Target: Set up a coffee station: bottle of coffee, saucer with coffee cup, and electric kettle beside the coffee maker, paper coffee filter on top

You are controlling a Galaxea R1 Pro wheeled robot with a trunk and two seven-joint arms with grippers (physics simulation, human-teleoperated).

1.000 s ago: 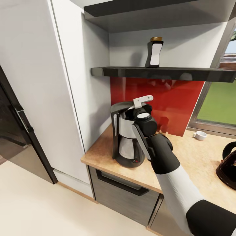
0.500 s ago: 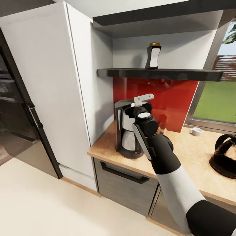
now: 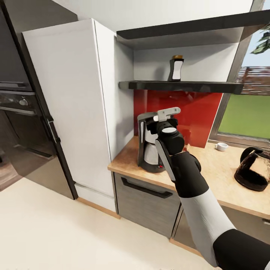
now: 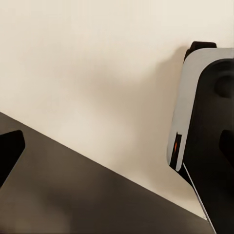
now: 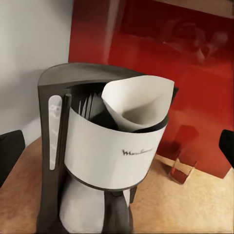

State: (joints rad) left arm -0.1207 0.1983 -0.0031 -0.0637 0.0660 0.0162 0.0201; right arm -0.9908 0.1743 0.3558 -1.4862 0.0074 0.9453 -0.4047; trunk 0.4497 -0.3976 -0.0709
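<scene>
The coffee maker (image 3: 148,150) stands at the left end of the kitchen countertop (image 3: 221,183), partly behind my right arm. A white paper coffee filter (image 5: 139,102) sits as a cone in its open top. My right gripper (image 3: 165,117) hovers just in front of and above the machine, open and holding nothing. The bottle of coffee (image 3: 176,68) stands on the dark kitchen shelf (image 3: 210,87) above. A coffee cup (image 3: 222,146) rests by the window, and the electric kettle (image 3: 255,168) is at the right edge. The saucer is out of view. My left gripper (image 4: 117,151) hangs open over the floor.
A tall white cabinet (image 3: 75,105) bounds the counter's left end, with a black oven (image 3: 22,112) beyond it. A red backsplash (image 3: 195,108) and a small red-tan box (image 5: 183,168) are behind the machine. Grey drawer fronts (image 3: 150,195) sit below and a window (image 3: 243,116) to the right.
The whole view has pulled back from the counter and shifted, so the camera moved. My right gripper keeps its place by the coffee maker. Nothing on the counter or shelf moved.
</scene>
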